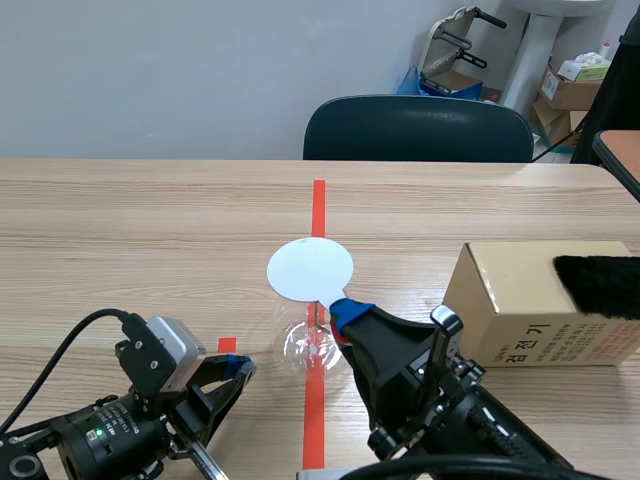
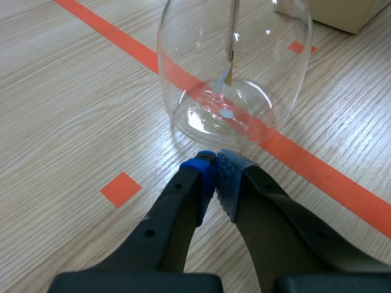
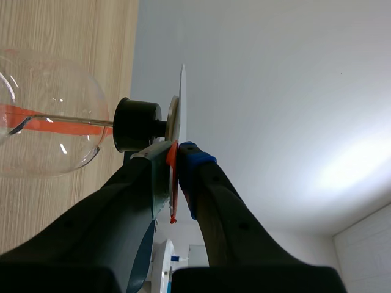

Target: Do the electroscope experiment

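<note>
Electroscope (image 1: 311, 270): glass flask under a white disc, being stood on the tape line mid-table. Judged light, fragile, slippery; best taken at the black stopper (image 3: 137, 125). Left gripper (image 2: 215, 160): pads being pressed together, empty, just short of the flask. Right gripper (image 3: 177, 149): being clamped on the handle of a round white paddle over the disc.

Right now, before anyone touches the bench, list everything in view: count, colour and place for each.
table: one, light wood, under everything.
electroscope: one, clear glass flask with pale disc on top, mid-table on the tape line.
cardboard box: one, brown, right of the electroscope.
fur piece: one, black, on the box's top.
chair: one, dark, beyond the table.
paddle: one, white and round with a red-edged handle, between the right gripper's pads.
left gripper: one, black, shut, low on the flask's left.
right gripper: one, black, shut on the paddle's handle, by the disc's edge.
</note>
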You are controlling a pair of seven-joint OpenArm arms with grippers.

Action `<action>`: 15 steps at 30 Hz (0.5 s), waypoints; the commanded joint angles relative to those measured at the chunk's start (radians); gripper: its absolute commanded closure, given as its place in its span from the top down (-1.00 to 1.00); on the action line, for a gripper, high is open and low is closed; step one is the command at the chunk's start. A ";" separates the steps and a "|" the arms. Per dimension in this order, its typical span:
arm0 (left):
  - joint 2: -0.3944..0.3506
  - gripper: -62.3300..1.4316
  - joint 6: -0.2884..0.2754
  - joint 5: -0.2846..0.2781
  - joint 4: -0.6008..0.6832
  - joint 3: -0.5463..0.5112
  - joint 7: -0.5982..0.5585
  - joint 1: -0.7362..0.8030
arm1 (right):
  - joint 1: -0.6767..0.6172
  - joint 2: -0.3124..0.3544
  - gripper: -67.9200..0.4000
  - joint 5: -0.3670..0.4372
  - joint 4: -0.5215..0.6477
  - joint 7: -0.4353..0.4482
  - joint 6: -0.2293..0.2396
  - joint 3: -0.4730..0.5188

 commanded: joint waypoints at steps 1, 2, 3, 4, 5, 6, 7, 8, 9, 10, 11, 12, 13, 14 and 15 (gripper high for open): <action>0.005 -0.87 -0.002 0.004 0.017 0.003 -0.018 0.000 | 0.012 0.005 -0.95 -0.001 0.016 0.000 -0.012 0.008; 0.005 -0.87 -0.002 0.004 0.017 0.003 -0.018 0.000 | 0.012 0.005 -0.95 -0.001 0.016 0.000 -0.012 0.008; 0.005 -0.87 -0.002 0.004 0.017 0.003 -0.018 0.000 | 0.012 0.005 -0.95 -0.001 0.016 0.000 -0.012 0.008; 0.005 -0.87 -0.002 0.004 0.017 0.003 -0.018 0.000 | 0.012 0.005 -0.95 -0.001 0.016 0.000 -0.012 0.008; 0.005 -0.87 -0.002 0.004 0.017 0.003 -0.018 0.000 | 0.012 0.005 -0.95 -0.001 0.016 0.000 -0.012 0.008; 0.005 -0.87 -0.002 0.004 0.017 0.003 -0.018 0.000 | 0.012 0.005 -0.95 -0.001 0.016 0.000 -0.012 0.008; 0.005 -0.87 -0.002 0.004 0.017 0.003 -0.018 0.000 | 0.012 0.005 -0.95 -0.001 0.016 0.000 -0.012 0.008; 0.005 -0.87 -0.002 0.004 0.017 0.003 -0.018 0.000 | 0.012 0.005 -0.95 -0.001 0.016 0.000 -0.012 0.008; 0.005 -0.87 -0.002 0.004 0.017 0.003 -0.018 0.000 | 0.012 0.005 -0.95 -0.001 0.016 -0.001 -0.012 0.008; 0.005 -0.87 -0.002 0.004 0.017 0.003 -0.018 0.000 | 0.012 0.005 -0.95 -0.001 0.016 -0.001 -0.012 0.008; 0.005 -0.87 -0.002 0.004 0.017 0.003 -0.018 0.000 | 0.012 0.005 -0.95 -0.001 0.016 -0.001 -0.012 0.008; 0.005 -0.87 -0.002 0.004 0.017 0.003 -0.018 0.000 | 0.012 0.005 -0.95 -0.001 0.016 -0.001 -0.012 0.008; 0.005 -0.87 -0.002 0.004 0.017 0.003 -0.018 0.000 | 0.012 0.005 -0.95 -0.001 0.016 -0.001 -0.012 0.008; 0.005 -0.87 -0.002 0.004 0.017 0.003 -0.018 0.000 | 0.012 0.005 -0.95 -0.001 0.016 -0.002 -0.012 0.008; 0.005 -0.87 -0.002 0.004 0.017 0.003 -0.018 0.000 | 0.012 0.005 -0.95 -0.001 0.016 -0.006 -0.012 0.008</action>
